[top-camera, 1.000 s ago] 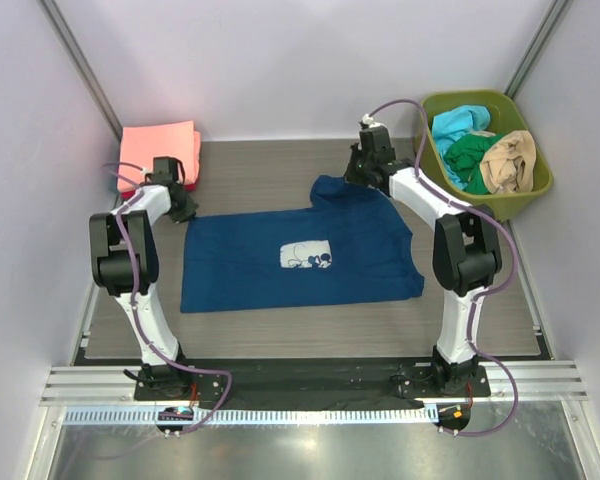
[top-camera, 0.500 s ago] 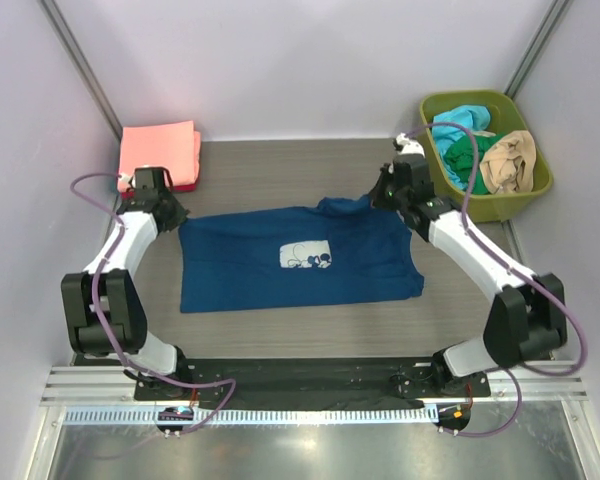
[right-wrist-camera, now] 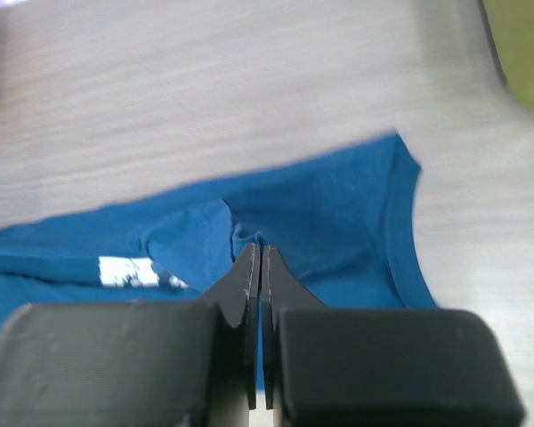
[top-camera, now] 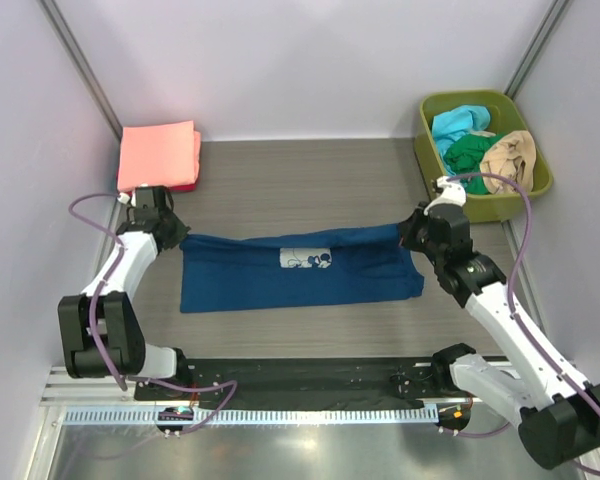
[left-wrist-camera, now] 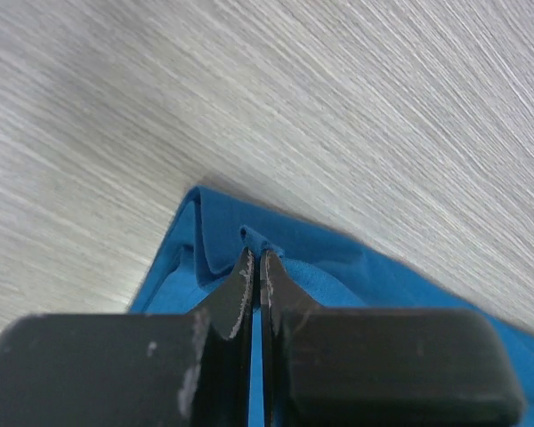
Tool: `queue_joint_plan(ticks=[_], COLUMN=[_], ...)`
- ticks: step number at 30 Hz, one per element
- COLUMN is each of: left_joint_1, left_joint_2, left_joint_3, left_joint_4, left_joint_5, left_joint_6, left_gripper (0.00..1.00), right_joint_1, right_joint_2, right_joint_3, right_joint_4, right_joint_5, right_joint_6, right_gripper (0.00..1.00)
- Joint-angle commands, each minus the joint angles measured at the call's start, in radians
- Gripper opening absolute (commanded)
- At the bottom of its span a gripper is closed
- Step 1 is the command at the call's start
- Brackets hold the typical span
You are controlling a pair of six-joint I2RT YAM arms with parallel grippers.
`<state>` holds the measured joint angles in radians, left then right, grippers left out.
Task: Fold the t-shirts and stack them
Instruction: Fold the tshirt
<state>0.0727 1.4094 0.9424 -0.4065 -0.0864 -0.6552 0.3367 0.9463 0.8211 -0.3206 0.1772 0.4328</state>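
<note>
Far edge of navy t-shirt (top-camera: 300, 272) is now drawn nearward over itself, and both arms have pulled back with it. Shirt lies mid-counter (top-camera: 300, 190) as a narrower band, mouse print near its far fold. Left end effector (left-wrist-camera: 256, 260) pinches far-left corner; right end effector (right-wrist-camera: 257, 253) pinches cloth at far-right edge. Salmon-pink stack (top-camera: 160, 155) far left; basket (top-camera: 424, 140) far right.

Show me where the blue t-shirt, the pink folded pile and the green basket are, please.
blue t-shirt (top-camera: 300, 285): top view, near half of the cloth.
pink folded pile (top-camera: 160, 152): top view, middle of the top layer.
green basket (top-camera: 423, 135): top view, left rim.
</note>
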Motion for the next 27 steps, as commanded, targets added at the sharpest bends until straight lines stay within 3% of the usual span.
queue_joint_plan(ticks=[1,6,7,8,9,11,12,14,20,27], left_joint_1=[-0.001,-0.001,-0.002,-0.001,-0.001,-0.001,-0.001,-0.001,-0.040,-0.296], left_joint_2=[-0.065,-0.194,-0.223,-0.254,-0.335,-0.444,-0.444,-0.506,-0.416,-0.166], left_joint_3=[-0.040,-0.108,-0.119,-0.135,-0.167,-0.204,-0.211,-0.218,-0.203,-0.163], left_joint_4=[0.034,-0.015,-0.056,-0.067,-0.072,-0.049,-0.049,-0.014,0.052,0.095], left_joint_5=[-0.021,-0.079,-0.107,-0.143,-0.189,-0.234,-0.236,-0.227,-0.101,-0.088], left_joint_6=[-0.023,-0.060,-0.072,-0.089,-0.105,-0.113,-0.110,-0.101,-0.090,-0.073], left_gripper=[0.00,0.06,0.12,0.32,0.43,0.63,0.66,0.67,0.61,0.57], right_joint_1=[-0.001,0.001,0.001,0.001,0.001,0.001,0.001,0.001,0.002,0.056], right_joint_2=[-0.081,-0.251,-0.321,-0.352,-0.388,-0.460,-0.474,-0.477,-0.299,0.043], right_joint_3=[-0.069,-0.212,-0.227,-0.243,-0.266,-0.287,-0.289,-0.287,-0.266,-0.203], right_joint_4=[-0.054,-0.104,-0.138,-0.156,-0.169,-0.198,-0.198,-0.192,-0.057,0.034], right_joint_5=[0.041,0.111,0.163,0.180,0.198,0.228,0.234,0.245,0.089,0.048], right_joint_6=[0.055,0.181,0.242,0.262,0.282,0.320,0.326,0.330,0.314,0.346], right_gripper=[0.01,0.01,0.01,0.02,0.33,0.64,0.69,0.76,0.75,0.75])
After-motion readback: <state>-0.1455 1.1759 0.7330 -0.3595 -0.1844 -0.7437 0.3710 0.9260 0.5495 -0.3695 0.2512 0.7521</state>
